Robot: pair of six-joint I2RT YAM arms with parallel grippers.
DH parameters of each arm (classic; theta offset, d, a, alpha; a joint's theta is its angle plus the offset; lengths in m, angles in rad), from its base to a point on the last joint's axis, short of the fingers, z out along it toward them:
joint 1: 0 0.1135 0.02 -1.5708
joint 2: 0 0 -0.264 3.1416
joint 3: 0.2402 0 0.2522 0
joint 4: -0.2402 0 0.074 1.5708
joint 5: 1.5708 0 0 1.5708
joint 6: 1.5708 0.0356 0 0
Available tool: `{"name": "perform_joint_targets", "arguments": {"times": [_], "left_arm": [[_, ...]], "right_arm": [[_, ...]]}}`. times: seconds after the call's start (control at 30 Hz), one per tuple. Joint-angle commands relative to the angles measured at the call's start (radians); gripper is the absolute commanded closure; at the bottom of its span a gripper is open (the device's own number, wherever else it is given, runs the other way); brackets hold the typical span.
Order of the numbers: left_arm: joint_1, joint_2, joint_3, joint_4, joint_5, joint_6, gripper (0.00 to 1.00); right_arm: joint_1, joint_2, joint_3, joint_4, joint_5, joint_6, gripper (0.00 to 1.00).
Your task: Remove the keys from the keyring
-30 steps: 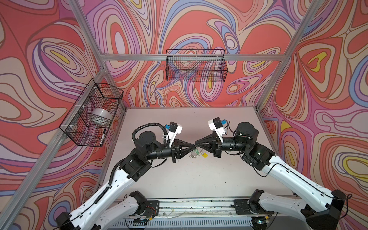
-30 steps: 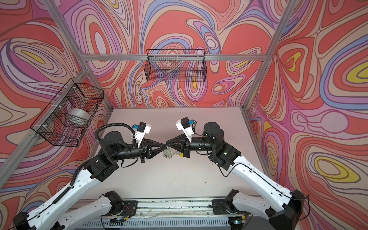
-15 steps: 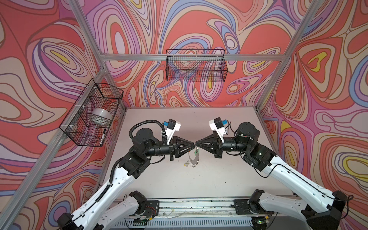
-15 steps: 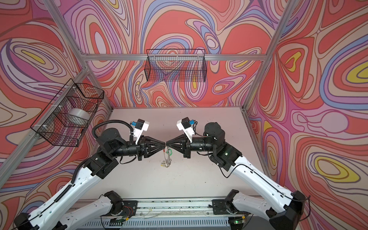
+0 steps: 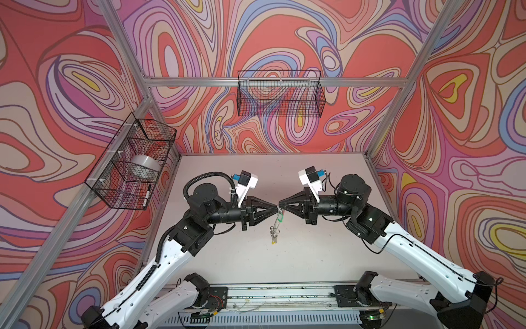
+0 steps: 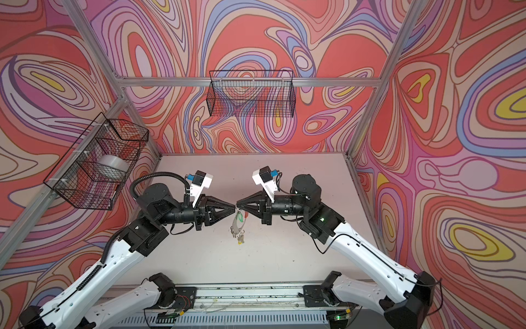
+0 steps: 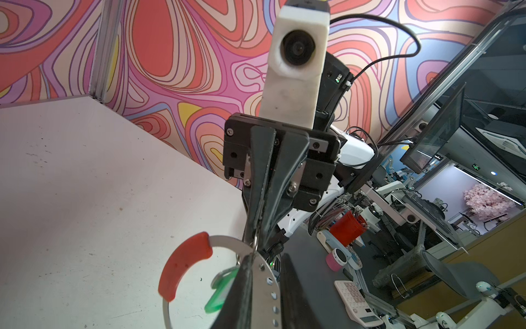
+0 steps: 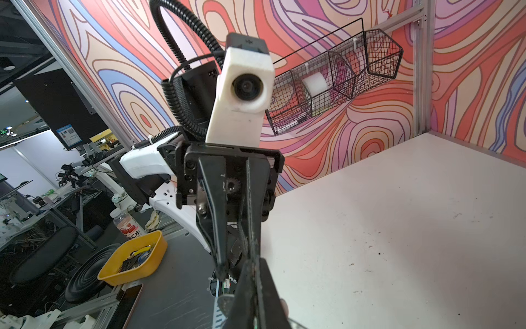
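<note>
Both arms stretch level above the table, the left gripper and the right gripper meeting tip to tip, each with jaws nearly closed.

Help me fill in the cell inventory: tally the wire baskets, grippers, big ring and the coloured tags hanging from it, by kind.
Black wire mesh baskets: 2
Black parallel grippers, left and right: 2
Large flat grey keyring with a red segment: 1
Plastic key tags, green and yellow: 2
Total: 7

walls: swirl-patterned | tabletop: white | wire baskets: wall-hung
</note>
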Motion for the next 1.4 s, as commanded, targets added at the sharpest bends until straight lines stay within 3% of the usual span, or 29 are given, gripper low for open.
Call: {"name": "perform_joint_targets", "arguments": {"times": [0.0,0.2,0.63,1.07,1.37], "left_arm": [[0.003,-0.003,0.017,-0.009,-0.013,0.029,0.81],[0.003,-0.039,0.042,-0.127,-0.077,0.115,0.73],[0.003,-0.025,0.043,-0.033,-0.033,0.053,0.73],[0.003,0.006,0.053,0.032,0.022,0.006,0.83],[0.004,0.003,0.052,0.046,0.046,-0.011,0.84]], "right_arm": [[-0.001,0.002,-0.003,0.038,-0.032,0.017,1.0],[-0.001,-0.051,-0.011,0.023,-0.002,0.014,1.0],[-0.001,-0.017,-0.021,0.094,-0.053,0.06,1.0],[0.0,-0.003,-0.017,0.12,-0.04,0.072,1.0],[-0.001,0.003,-0.02,0.123,-0.02,0.072,1.0]]}}
